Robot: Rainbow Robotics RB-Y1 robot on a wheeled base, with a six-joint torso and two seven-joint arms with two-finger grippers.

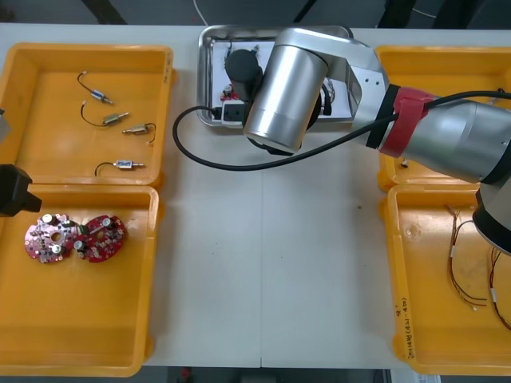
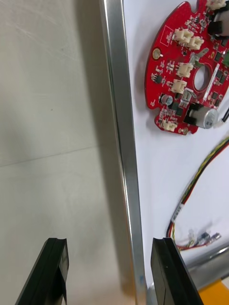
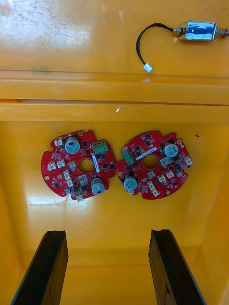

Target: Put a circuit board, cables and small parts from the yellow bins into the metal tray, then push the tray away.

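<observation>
Two red circuit boards (image 1: 49, 239) lie side by side in the near left yellow bin (image 1: 80, 335) in the front view, the left arm (image 1: 12, 191) parked beside it, and the right arm (image 1: 291, 88) reaches over the metal tray (image 1: 209, 48). The right wrist view has the right gripper (image 2: 109, 240), fingers apart, astride the tray's rim (image 2: 121, 143), with a circuit board (image 2: 183, 66) and a red and yellow cable (image 2: 198, 183) lying inside. The left wrist view has the left gripper (image 3: 107, 233), fingers apart, above the two circuit boards (image 3: 78, 164).
</observation>
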